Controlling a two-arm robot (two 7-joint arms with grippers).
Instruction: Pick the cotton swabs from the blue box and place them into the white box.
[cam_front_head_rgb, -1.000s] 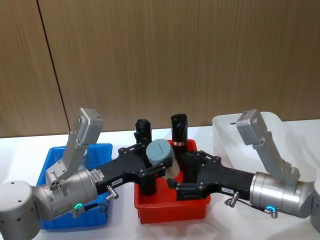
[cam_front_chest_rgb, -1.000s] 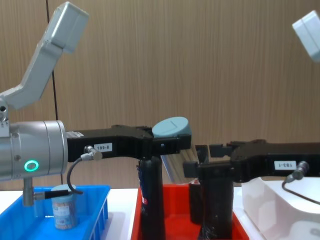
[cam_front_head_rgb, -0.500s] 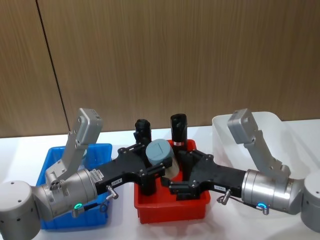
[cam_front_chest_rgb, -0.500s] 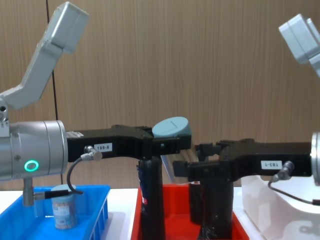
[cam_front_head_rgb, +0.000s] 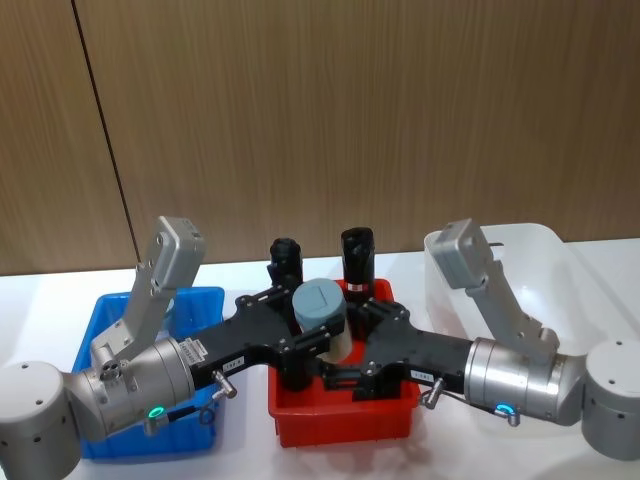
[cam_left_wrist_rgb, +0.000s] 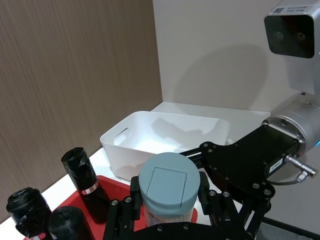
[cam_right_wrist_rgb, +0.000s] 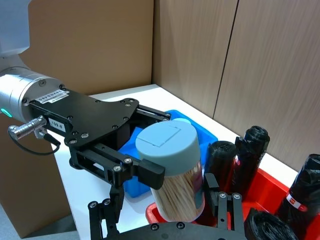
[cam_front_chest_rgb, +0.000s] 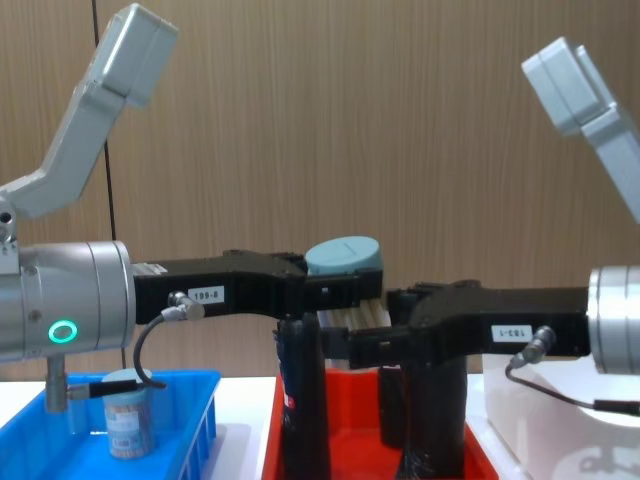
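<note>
Looking at the far left of the tabletop: seeing the blue box holding a second jar, standing upright on its floor.

Moving rightward: holding a jar of cotton swabs aloft in the left gripper, jaws clamped on the clear wall just under the pale lid. Hanging it above the red bin, clear of the black rolls standing there, and tilting it a little off upright.

Further right: flanking the jar's lower body with the right gripper, jaws apart, one on each side of the swab-packed part and not yet pressing it, as far as the right wrist view tells. Reading this as a hand-over in mid-air, about halfway between the two boxes.

Judging the jar light and stiff, with smooth plastic walls likely to slip in a loose pinch. Taking hold best on the cylinder's wall below the left jaws, squarely across its width, never on the lid, which might pop off. Needing only a moderate squeeze; avoiding a release from the left side before the right grip is firm.

Ending at the far right: waiting for the jar, the white box.
</note>
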